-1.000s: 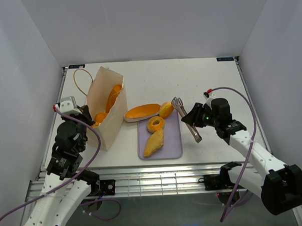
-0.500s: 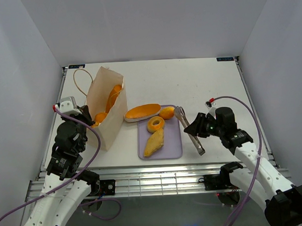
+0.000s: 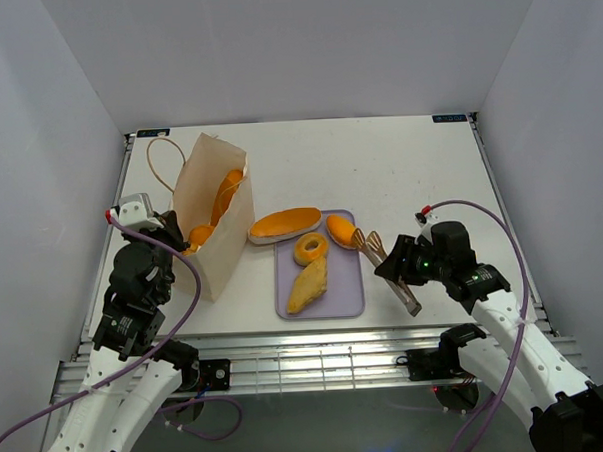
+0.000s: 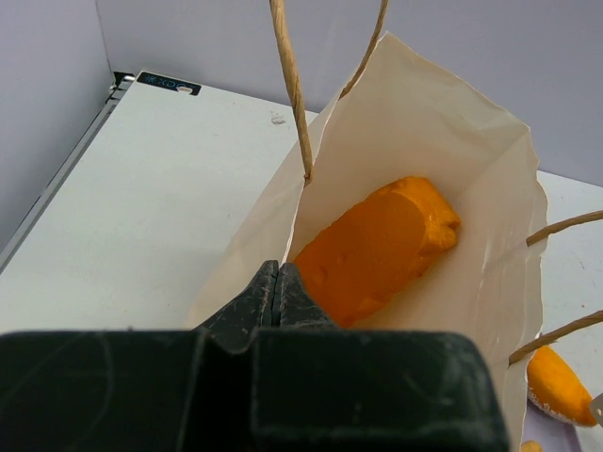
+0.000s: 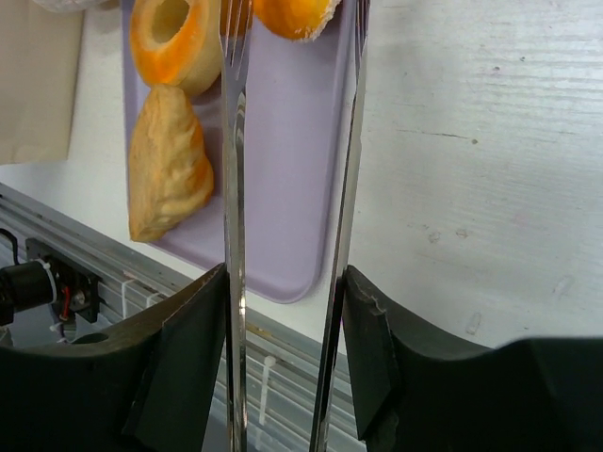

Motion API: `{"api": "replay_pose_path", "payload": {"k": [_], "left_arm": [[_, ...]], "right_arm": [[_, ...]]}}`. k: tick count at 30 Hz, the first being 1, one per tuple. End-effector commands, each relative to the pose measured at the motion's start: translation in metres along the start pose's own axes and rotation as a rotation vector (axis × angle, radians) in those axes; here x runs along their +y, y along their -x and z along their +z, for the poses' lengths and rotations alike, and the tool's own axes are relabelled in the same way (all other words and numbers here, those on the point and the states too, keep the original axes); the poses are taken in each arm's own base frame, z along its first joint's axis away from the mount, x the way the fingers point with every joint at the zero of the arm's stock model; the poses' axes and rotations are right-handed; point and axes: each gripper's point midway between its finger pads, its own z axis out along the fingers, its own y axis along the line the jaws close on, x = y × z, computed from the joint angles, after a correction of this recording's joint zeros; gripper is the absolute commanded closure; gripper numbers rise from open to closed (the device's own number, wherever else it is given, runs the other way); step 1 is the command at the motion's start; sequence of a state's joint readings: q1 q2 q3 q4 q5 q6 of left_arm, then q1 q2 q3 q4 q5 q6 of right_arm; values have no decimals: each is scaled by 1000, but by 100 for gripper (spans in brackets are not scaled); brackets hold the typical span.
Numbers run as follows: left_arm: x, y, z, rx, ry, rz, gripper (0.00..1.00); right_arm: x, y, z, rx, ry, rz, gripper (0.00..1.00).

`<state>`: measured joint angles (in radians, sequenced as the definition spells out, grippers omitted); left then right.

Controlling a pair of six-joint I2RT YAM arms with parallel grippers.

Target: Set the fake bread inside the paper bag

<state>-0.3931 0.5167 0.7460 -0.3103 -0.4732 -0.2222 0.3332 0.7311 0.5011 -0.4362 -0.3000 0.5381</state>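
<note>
Tongs [image 3: 392, 274] grasped by the right hand [image 3: 403, 263] straddle the round bun [image 3: 342, 225] at the lavender tray's [image 3: 349, 289] far corner, and its glossy skin may squirt out onto the bench [image 3: 399, 172], while the left hand [image 4: 275, 294], clenched on the paper bag's [image 3: 213, 205] rim, might tip it

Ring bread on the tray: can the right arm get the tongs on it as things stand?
Probably yes. The right hand grips the tongs, whose tips stand spread over the tray. The ring lies just past them, uncovered; the small bun, the pastry wedge and the long boat-shaped bread sit close beside it.
</note>
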Motion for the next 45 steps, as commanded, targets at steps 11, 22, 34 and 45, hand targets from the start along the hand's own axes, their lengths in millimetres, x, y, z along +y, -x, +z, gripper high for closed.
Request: {"api": "replay_pose_path", "payload": {"k": [11, 22, 34, 45], "left_arm": [[-3, -6, 0, 17, -17, 2, 100], [-3, -7, 0, 19, -16, 3, 100], [-4, -7, 0, 20, -21, 3, 100], [-3, -6, -1, 17, -20, 2, 100]], "right_arm": [[3, 19, -4, -59, -13, -63, 39], [13, 18, 4, -47, 65, -69, 37], [13, 16, 18, -24, 98, -64, 37], [4, 10, 23, 10, 62, -64, 38]]}}
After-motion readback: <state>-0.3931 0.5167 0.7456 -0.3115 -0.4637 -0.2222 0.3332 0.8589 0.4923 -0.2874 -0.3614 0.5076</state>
